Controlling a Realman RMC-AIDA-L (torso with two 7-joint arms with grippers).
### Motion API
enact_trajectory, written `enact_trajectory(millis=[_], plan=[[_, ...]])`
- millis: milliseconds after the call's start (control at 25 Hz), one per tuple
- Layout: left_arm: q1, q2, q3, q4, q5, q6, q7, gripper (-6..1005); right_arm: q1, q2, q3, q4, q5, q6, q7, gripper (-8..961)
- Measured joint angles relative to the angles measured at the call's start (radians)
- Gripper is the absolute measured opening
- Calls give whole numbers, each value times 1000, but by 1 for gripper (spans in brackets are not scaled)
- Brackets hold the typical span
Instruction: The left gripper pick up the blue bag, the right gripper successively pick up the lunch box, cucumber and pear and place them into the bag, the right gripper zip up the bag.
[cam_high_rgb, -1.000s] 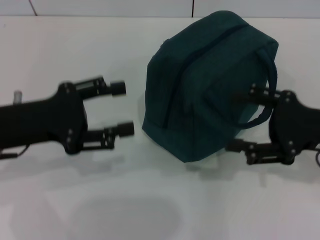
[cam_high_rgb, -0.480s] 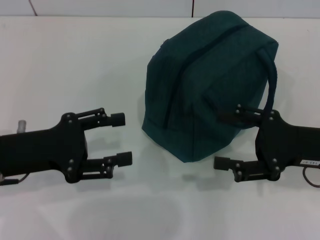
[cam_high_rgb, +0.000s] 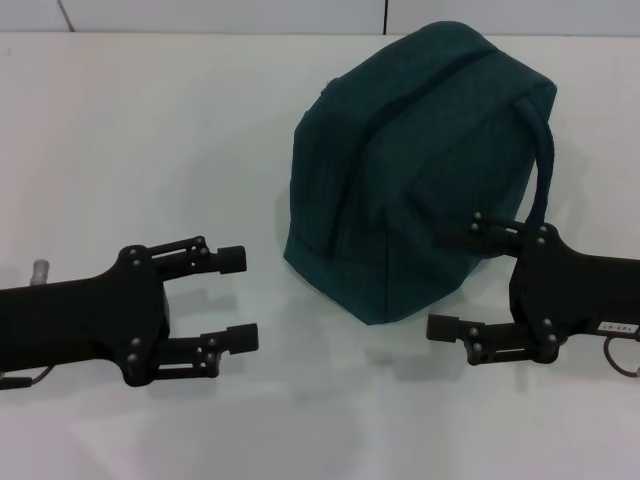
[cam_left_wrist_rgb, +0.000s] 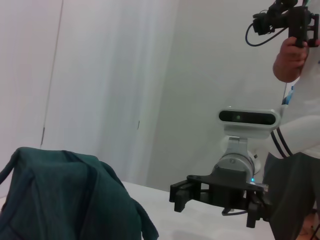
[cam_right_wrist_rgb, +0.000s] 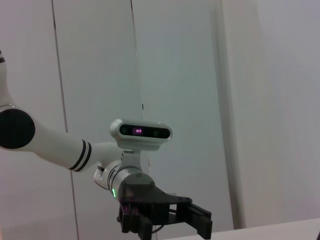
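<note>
My left pincer (cam_high_rgb: 236, 297) hangs over the white table (cam_high_rgb: 150, 140), near the front and well to the left of the bag (cam_high_rgb: 410, 170), its two fingers spread wide and holding nothing. My right pincer (cam_high_rgb: 445, 282) is low at the bag's front right corner, also spread wide and empty; its upper finger (cam_high_rgb: 470, 235) lies across the bag's fabric from where I look, though I cannot tell whether it touches, and its lower finger (cam_high_rgb: 450, 328) sits just off the bag's bottom edge over bare table. The bag stands on the table toward the far right, bulging and closed, with the zip seam running up over its top and one loop handle (cam_high_rgb: 545, 165) arching down its right side next to my right wrist. From my left wrist I see the bag's near side and, beyond it, my right pincer (cam_left_wrist_rgb: 182, 196) with a person (cam_left_wrist_rgb: 295, 130) standing behind. From my right wrist I see my left pincer (cam_right_wrist_rgb: 200, 224) across the table, a green light on its wrist.
</note>
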Motion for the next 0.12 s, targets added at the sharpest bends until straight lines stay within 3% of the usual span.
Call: enact_trajectory(millis=[120], plan=[[-1, -1, 0, -4, 0, 4, 0, 786, 0, 0, 0, 0, 0, -4, 0, 888]])
